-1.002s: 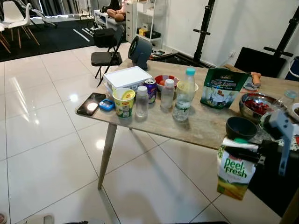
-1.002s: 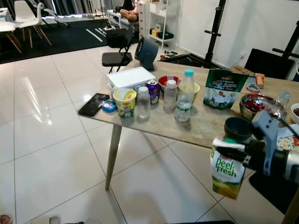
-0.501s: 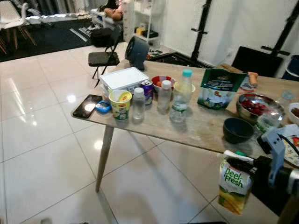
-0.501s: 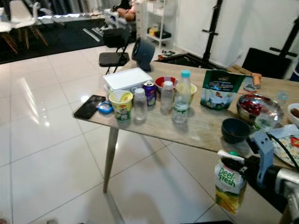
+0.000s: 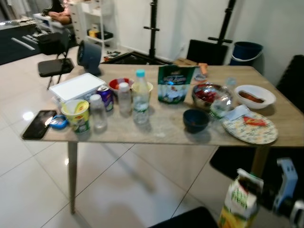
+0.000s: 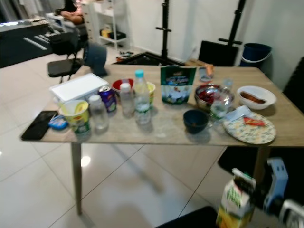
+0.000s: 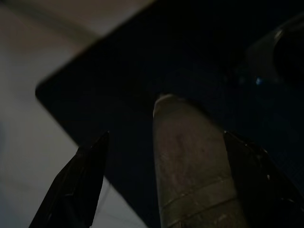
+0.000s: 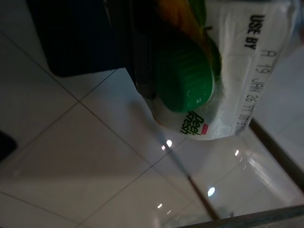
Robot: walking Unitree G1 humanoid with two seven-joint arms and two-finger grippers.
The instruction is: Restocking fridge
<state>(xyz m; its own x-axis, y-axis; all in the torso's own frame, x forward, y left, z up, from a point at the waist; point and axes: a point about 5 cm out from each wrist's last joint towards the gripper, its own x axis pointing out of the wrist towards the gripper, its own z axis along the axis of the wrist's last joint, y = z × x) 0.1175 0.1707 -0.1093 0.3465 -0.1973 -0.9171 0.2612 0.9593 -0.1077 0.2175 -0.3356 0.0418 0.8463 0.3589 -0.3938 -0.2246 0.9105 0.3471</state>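
Note:
A white and green Peel Fresh juice carton (image 5: 239, 203) hangs low at the right, in front of the table's near edge and above the floor. My right gripper (image 5: 252, 183) is shut on its top. In the right wrist view the carton's green cap (image 8: 184, 81) and printed date sit close to the lens, with floor tiles beyond. My left gripper (image 7: 166, 180) hangs idle in the dark, its black fingers (image 7: 78, 185) spread apart and open over a dark mat.
A wooden table (image 5: 166, 130) carries a white box (image 5: 76, 86), noodle cup (image 5: 78, 114), can, four bottles (image 5: 140, 97), green bag (image 5: 173, 84), dark bowl (image 5: 195, 119), steel bowl, white bowl (image 5: 254, 96), plate (image 5: 249, 127) and phone (image 5: 38, 124). A chair (image 5: 52, 66) and fan stand behind.
The whole view has swung, so the table's right end now shows. The carton stays in my right gripper and sits lower in the picture.

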